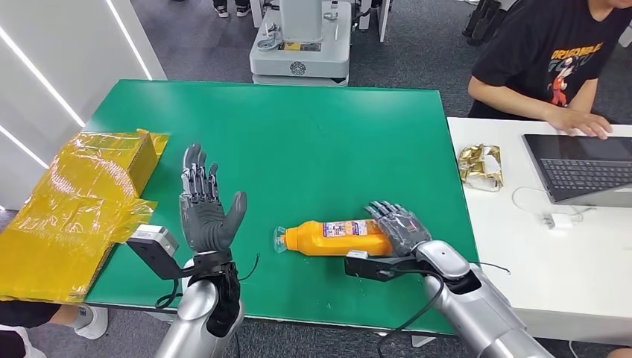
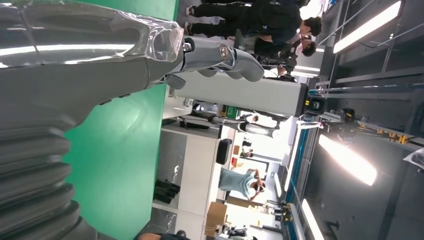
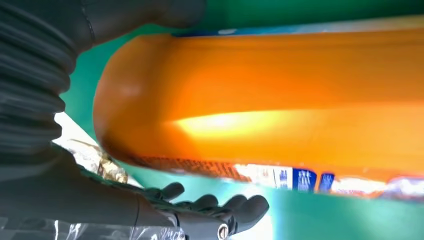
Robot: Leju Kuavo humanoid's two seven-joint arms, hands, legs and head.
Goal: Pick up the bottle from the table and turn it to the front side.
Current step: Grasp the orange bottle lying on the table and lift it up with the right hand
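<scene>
An orange bottle point(image 1: 335, 237) with a clear cap and a white-and-blue label lies on its side on the green table point(image 1: 298, 134), cap pointing left. My right hand point(image 1: 400, 226) sits at the bottle's base end with its fingers stretched out along the far side, not closed. Seen up close in the right wrist view, the bottle point(image 3: 280, 100) lies between the thumb and the spread fingers point(image 3: 220, 207). My left hand point(image 1: 203, 209) is held upright over the table's left front, palm open and holding nothing, a good way left of the cap. Its grey thumb point(image 2: 220, 55) sticks out free.
A yellow film-wrapped box point(image 1: 82, 194) overhangs the table's left edge. On the right stands a white table point(image 1: 536, 253) with a laptop point(image 1: 581, 168), a gold foil packet point(image 1: 481, 165) and a cable; a person point(image 1: 555, 60) sits there. A grey machine point(image 1: 302, 41) stands beyond the far edge.
</scene>
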